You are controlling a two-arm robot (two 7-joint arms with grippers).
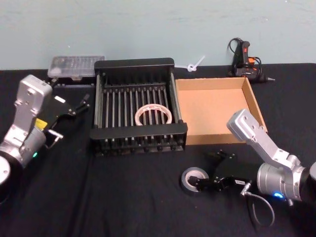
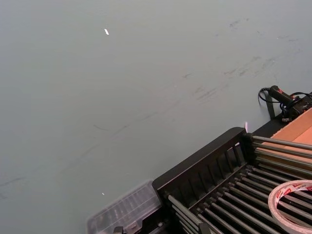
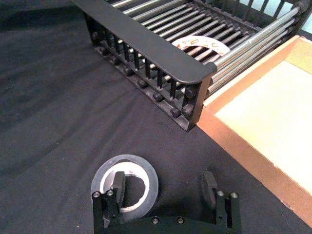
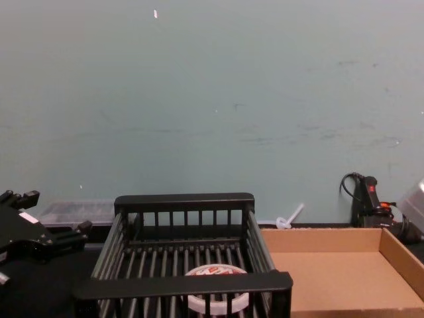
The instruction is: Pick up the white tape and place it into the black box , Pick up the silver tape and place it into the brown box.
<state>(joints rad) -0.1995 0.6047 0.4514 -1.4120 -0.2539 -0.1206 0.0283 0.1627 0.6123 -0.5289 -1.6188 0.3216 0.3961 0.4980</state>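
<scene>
The white tape [image 1: 153,114] is lying flat on the barred floor of the black box [image 1: 139,64], so the first half of the job looks done. The second half is just getting under way: the silver tape [image 1: 193,178] is sitting on the black table [image 1: 123,197] in front of the brown box [image 1: 254,101], which is standing bare beside the black one.

The right gripper [image 1: 206,173] is reaching in low at that roll with its fingers spread. The right wrist view is showing what the head view leaves unclear: one finger [image 3: 118,183] is standing inside the roll's pale core while the other is waiting well outside the ring, over bare cloth, so the jaws are straddling one wall of the roll without yet pinching it. By the look of it, the squeeze, the lift and the carry to the brown box are all left to do.

The left gripper [image 1: 74,108] is idling with its fingers apart, beside the black box's left wall and raised off the table. Its wrist view is looking mostly at the wall, but is catching the red print on the white tape's core [image 2: 297,204], too faint to make out from the head. The chest view is showing that tape from the side, lying low behind the box's front rim [image 4: 182,285].
</scene>
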